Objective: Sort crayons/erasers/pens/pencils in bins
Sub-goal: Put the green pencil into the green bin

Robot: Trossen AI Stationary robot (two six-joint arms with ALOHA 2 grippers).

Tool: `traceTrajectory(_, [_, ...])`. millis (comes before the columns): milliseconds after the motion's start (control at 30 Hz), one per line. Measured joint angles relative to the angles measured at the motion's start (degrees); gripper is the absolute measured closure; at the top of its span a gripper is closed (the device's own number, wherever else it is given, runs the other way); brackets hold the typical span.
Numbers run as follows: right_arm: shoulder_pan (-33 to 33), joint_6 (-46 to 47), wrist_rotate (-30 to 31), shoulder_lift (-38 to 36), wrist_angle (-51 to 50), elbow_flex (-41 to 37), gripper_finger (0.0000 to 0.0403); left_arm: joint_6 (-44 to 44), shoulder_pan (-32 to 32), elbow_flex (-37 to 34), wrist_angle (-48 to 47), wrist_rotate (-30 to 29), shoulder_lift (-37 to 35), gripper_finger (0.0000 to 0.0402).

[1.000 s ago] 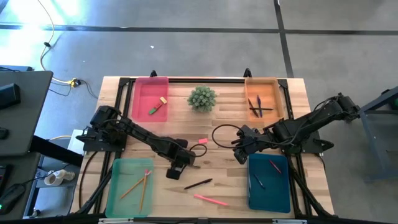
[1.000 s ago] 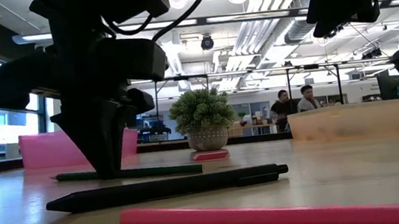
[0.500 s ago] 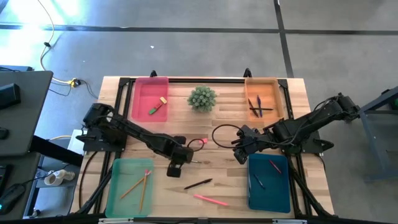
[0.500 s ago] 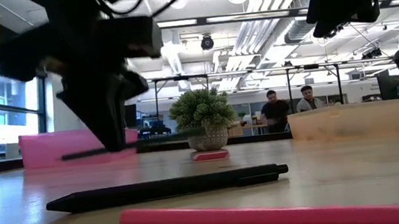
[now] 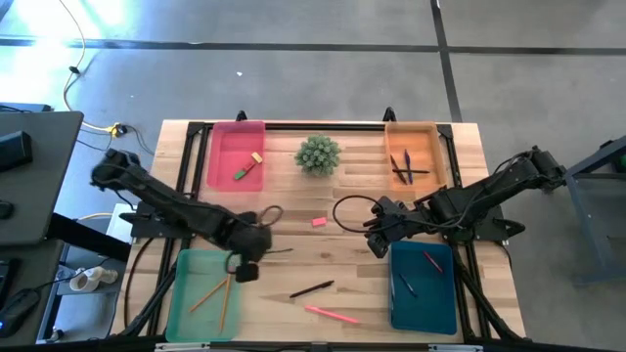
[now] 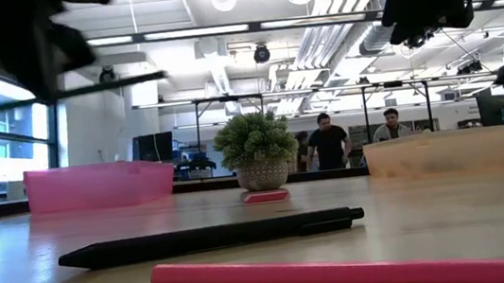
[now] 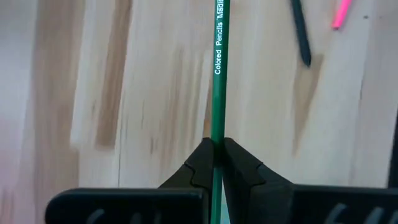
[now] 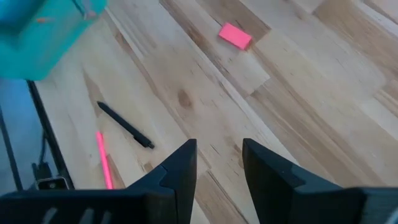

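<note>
Left hand (image 5: 248, 256) hangs over the desk (image 5: 342, 244) just beside the light green bin (image 5: 182, 293), near that bin's corner closest to the desk's middle. Its fingers (image 7: 198, 163) are pinched tight on a dark green pencil (image 7: 219, 81) — the shaft runs straight out between them, white lettering along it. In the low view the pencil (image 6: 84, 87) is well clear of the desk surface, roughly level.

Light green bin holds two orange pencils (image 5: 217, 291). Pink bin (image 5: 223, 176) holds a green eraser (image 5: 241, 172) and a yellowish eraser (image 5: 257, 156). Orange bin (image 5: 432, 166) holds dark pens (image 5: 402, 166). Teal bin (image 5: 445, 308) holds a red crayon (image 5: 431, 260) and a dark crayon (image 5: 407, 284).

Loose on the desk: a black pen (image 5: 311, 288) and, near it toward the front edge, a pink pencil (image 5: 331, 314); a pink eraser (image 5: 318, 222) lies apart, nearer the potted plant (image 5: 318, 154).

Right hand (image 5: 378, 238) waits near the teal bin's inner corner — fingers (image 8: 181, 163) parted, nothing between them.
</note>
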Motion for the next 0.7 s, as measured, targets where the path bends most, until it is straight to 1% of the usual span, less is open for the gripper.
traceTrajectory(167, [-2.4, -2.7, 0.1, 0.0, 3.3, 0.0, 0.0281, -16.5, -6.6, -3.5, -4.4, -2.4, -7.5, 0.0399])
traceTrajectory(333, [-6.3, -8.8, 0.0, 0.0, 9.4, 0.0, 0.0281, -31.6, -14.5, -5.7, -7.1, -4.6, -11.9, 0.0399])
traceTrajectory(567, [-13.3, -19.2, -5.3, 0.0, 19.4, 0.0, 0.0281, -50.7, -25.5, -6.4, -13.3, -7.5, -12.2, 0.0399])
traceTrajectory(700, [-16.8, -23.0, -7.6, 0.0, 23.0, 0.0, 0.0281, -58.0, -31.1, -6.4, -14.3, -7.4, -11.3, 0.0399])
